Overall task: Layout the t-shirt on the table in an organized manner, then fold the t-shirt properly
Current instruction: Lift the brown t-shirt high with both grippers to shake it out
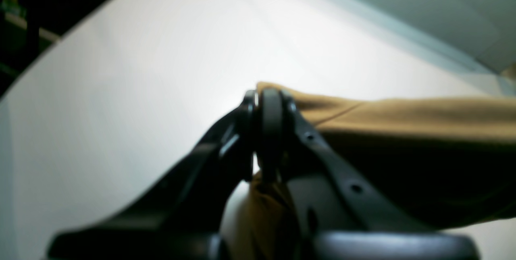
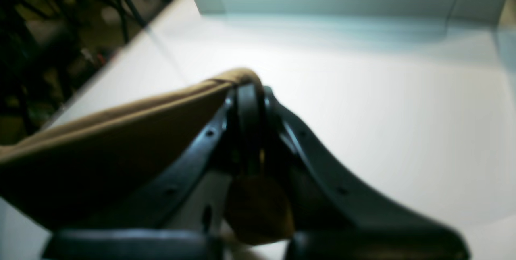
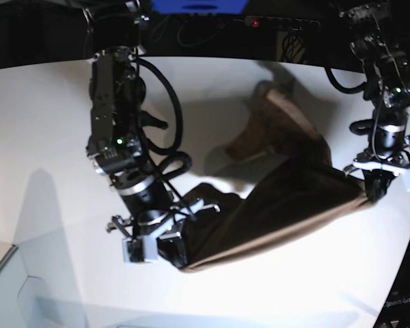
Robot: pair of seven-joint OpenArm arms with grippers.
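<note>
Base view, near to far. Nearest the lower edge: bare glossy surface of the table point(image 3: 287, 287), white and brightly lit. Next: taut lower hem of the t-shirt point(image 3: 287, 205), brown, stretched in a straight line between the two grippers and lifted clear of the tabletop along that edge. At the hem's left end in this view: right gripper point(image 3: 172, 251), jaws pressed together on one corner of the cloth. At the hem's right end, slightly farther back: left gripper point(image 3: 377, 186), jaws likewise clamped on the opposite corner. Beyond the hem: body of the garment sloping away and down toward the table's middle, with a lighter brown bunched portion resting on the surface at the far end and casting a shadow.

Left wrist view: left gripper point(image 1: 270, 107) pinched tight on a fold of the t-shirt point(image 1: 403, 115), cloth running off to the right, table point(image 1: 141, 90) behind.

Right wrist view: right gripper point(image 2: 248, 90) closed on the t-shirt point(image 2: 121, 139), cloth running off to the left above the table point(image 2: 383, 111). Both wrist views blurred.
</note>
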